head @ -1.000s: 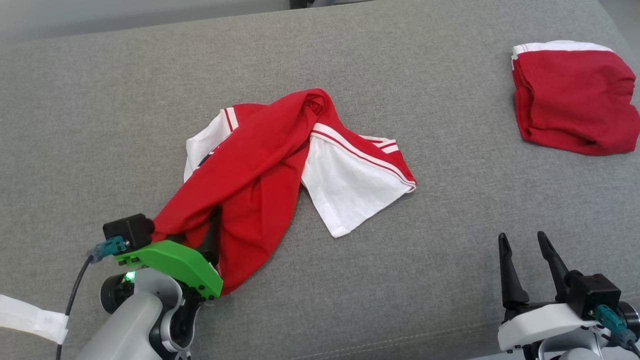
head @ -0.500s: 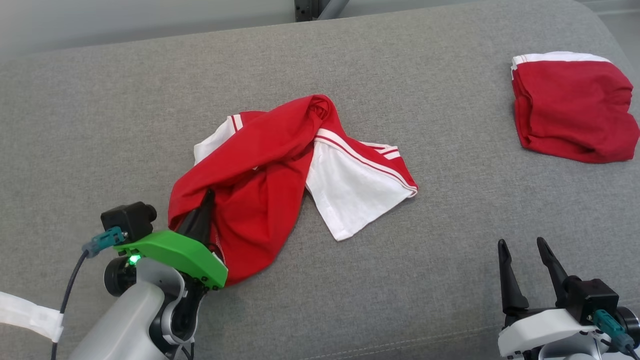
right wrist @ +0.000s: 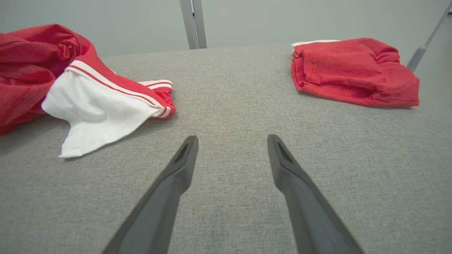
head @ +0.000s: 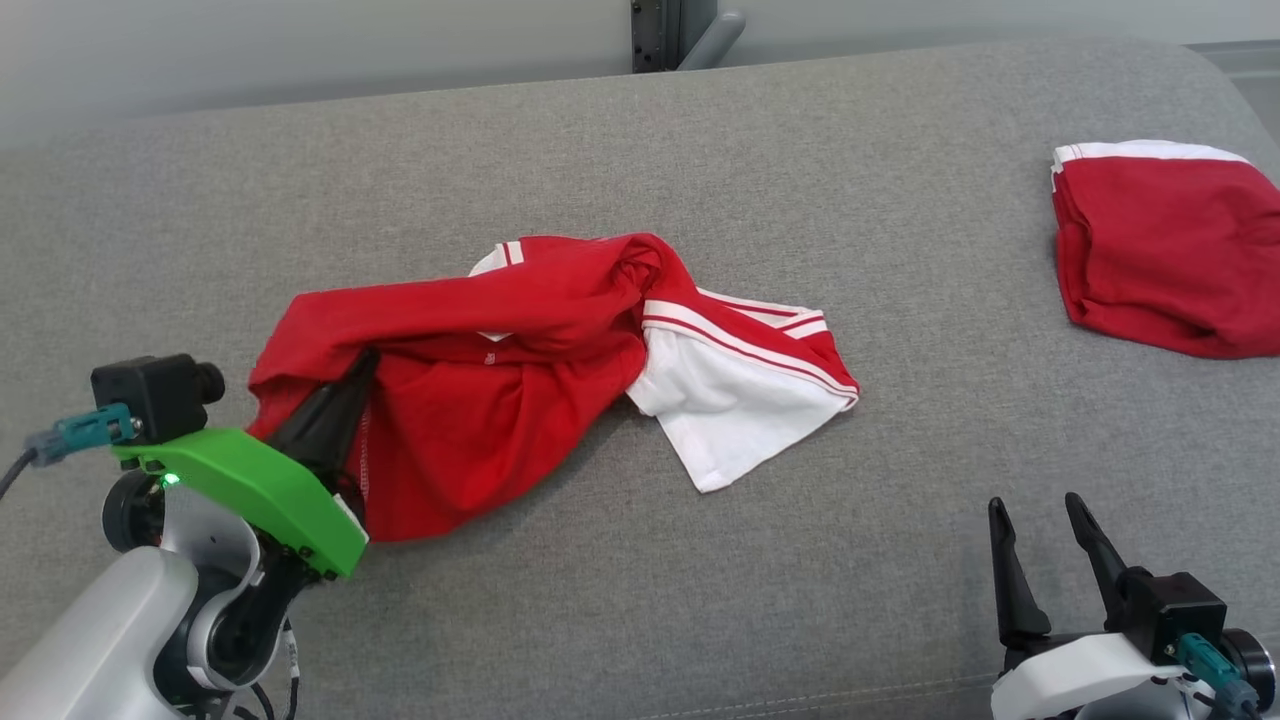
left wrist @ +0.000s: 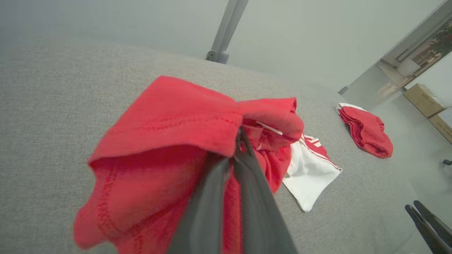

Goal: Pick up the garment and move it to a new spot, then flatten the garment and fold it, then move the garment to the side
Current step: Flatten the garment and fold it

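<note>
pinching the red garment (head: 470, 450), left fingers (head: 322, 425) clamp shut (right fingers (head: 1008, 585) spread wide).

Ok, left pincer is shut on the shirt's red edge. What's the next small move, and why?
Probably raise the left pincer a little, lifting the shirt off the couch. It is shut on the red hem, while the rest lies crumpled on the grey fabric. The right pincer stands open, apart from it, so the left one alone has the hold.
</note>
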